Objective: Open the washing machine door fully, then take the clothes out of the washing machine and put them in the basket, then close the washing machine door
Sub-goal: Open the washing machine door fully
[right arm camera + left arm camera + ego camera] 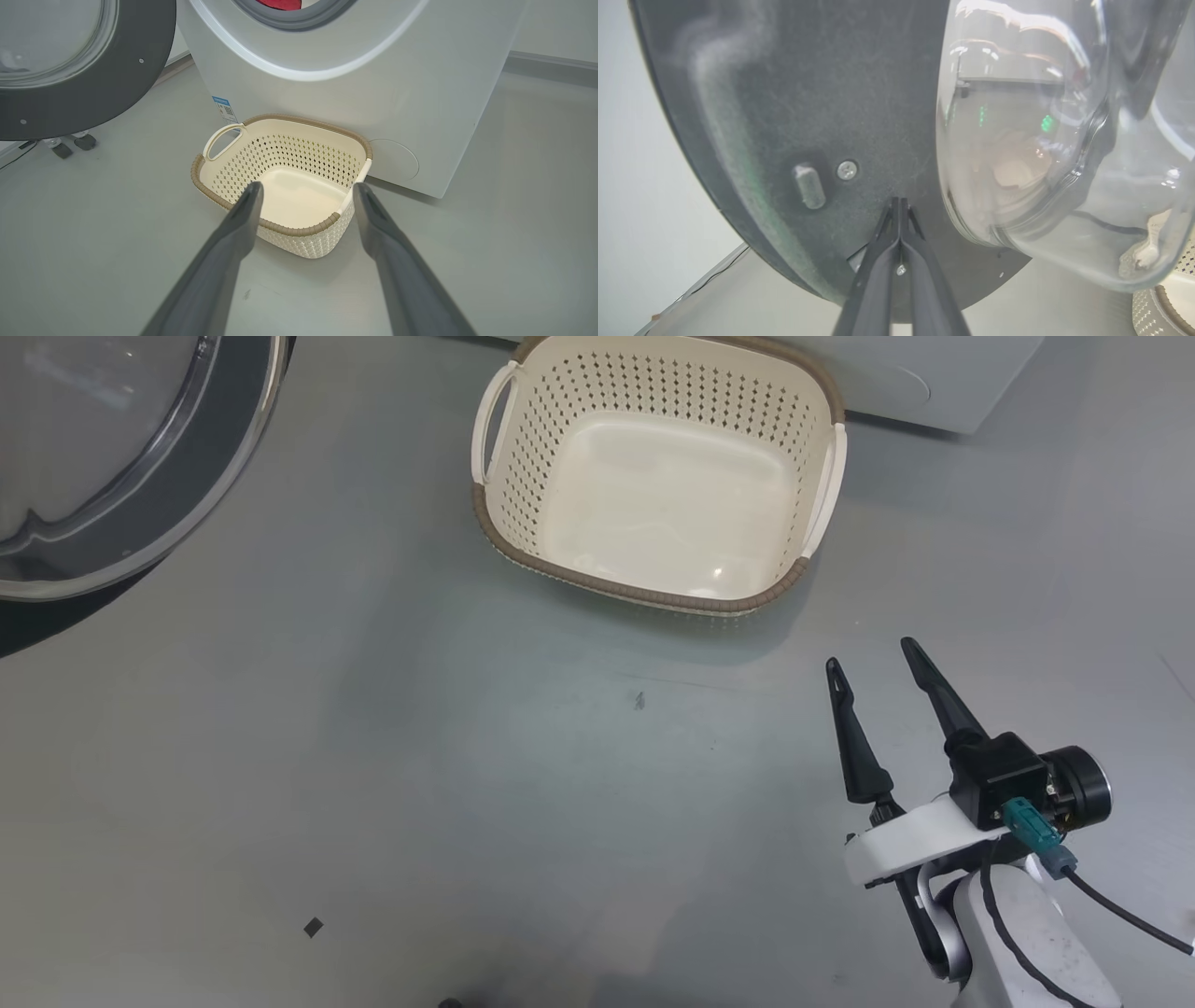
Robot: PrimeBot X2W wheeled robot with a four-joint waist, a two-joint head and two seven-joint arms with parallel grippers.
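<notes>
Counting one basket (635, 590), cream, brown-rimmed, 12 o'clock | one washing machine door (201, 457), glossy black rim, 10 o'clock | left gripper (899, 201) pinched closed; right gripper (870, 653) jaws apart

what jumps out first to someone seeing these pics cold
The empty cream basket sits before the white washing machine, the open right pincer hovering short of it. The washing machine door stands swung open at the left, its bulging glass bowl beside the shut left pincer, which points at the door's dark inner face. A sliver of red clothes shows in the machine's opening.
</notes>
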